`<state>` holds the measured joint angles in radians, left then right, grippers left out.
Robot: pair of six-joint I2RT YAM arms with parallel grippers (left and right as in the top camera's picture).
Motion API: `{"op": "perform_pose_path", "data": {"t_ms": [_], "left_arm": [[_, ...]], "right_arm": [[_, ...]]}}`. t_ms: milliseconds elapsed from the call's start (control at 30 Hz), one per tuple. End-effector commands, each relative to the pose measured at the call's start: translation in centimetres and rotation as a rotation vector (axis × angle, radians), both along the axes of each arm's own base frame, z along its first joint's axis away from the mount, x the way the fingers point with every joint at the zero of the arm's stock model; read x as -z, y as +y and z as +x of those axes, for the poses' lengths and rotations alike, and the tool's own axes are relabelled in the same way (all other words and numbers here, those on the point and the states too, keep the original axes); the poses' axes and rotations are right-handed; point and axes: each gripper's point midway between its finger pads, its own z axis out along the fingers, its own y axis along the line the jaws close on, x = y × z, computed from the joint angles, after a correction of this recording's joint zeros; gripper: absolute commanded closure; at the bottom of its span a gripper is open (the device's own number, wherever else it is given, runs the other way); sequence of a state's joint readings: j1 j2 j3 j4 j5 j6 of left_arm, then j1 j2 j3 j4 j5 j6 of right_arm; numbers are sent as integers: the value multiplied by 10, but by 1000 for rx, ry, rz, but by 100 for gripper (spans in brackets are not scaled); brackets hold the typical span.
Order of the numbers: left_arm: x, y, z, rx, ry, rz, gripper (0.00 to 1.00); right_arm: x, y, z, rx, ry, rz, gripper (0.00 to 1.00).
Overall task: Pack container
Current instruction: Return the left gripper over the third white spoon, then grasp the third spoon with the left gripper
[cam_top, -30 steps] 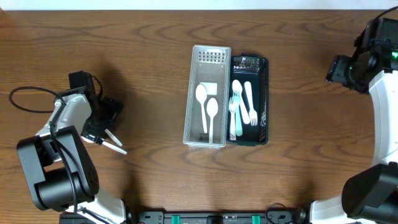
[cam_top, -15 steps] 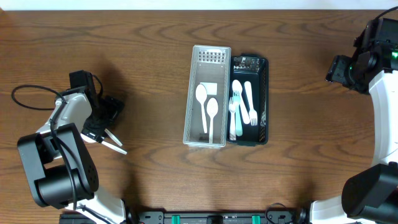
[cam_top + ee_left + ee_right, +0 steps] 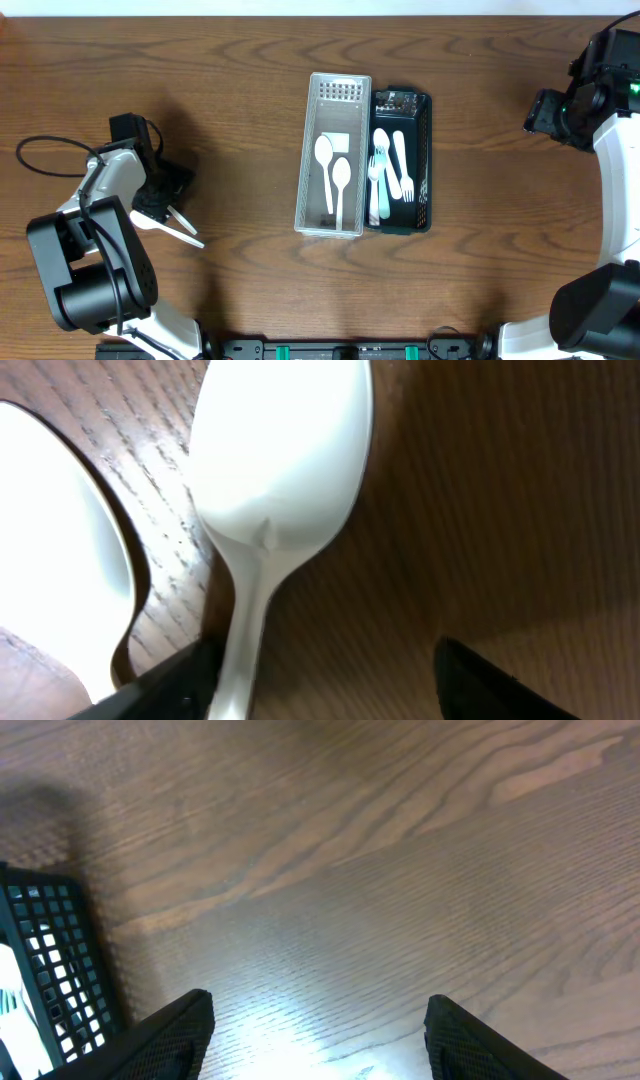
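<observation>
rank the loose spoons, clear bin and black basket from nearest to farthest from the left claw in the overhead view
1. loose spoons: lying right beside the left claw, at the left of the view.
2. clear bin: near the centre of the view, well away from the claw.
3. black basket: against the bin's far side, so farthest.

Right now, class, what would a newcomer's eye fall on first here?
At centre, a clear bin holding two white spoons stands beside a black basket of white cutlery. Off to the side, the left gripper is down at two loose spoons, one filling its wrist view.
</observation>
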<state>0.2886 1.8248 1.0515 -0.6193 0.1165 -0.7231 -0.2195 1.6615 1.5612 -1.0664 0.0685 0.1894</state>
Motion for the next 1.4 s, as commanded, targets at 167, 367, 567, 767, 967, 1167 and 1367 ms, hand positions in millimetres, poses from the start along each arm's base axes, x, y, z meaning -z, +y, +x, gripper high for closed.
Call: {"op": "perform_pose_path", "data": {"t_ms": [167, 367, 567, 767, 967, 1167, 1367], "left_arm": [[19, -4, -12, 2, 59, -33, 62], [19, -4, -13, 2, 63, -34, 77], [19, -4, -13, 2, 63, -34, 82], [19, -4, -13, 2, 63, -34, 92], [15, -5, -15, 30, 79, -38, 94], [-28, -20, -10, 105, 77, -34, 94], [-109, -76, 20, 411, -119, 80, 94]], "right_arm": [[4, -5, -3, 0, 19, -11, 29], [4, -5, -4, 0, 22, -10, 29], [4, -5, -4, 0, 22, -10, 29], [4, -5, -4, 0, 22, -10, 29], [4, -4, -4, -1, 24, -9, 29], [4, -4, -5, 1, 26, -9, 29], [5, -4, -5, 3, 26, -8, 29]]}}
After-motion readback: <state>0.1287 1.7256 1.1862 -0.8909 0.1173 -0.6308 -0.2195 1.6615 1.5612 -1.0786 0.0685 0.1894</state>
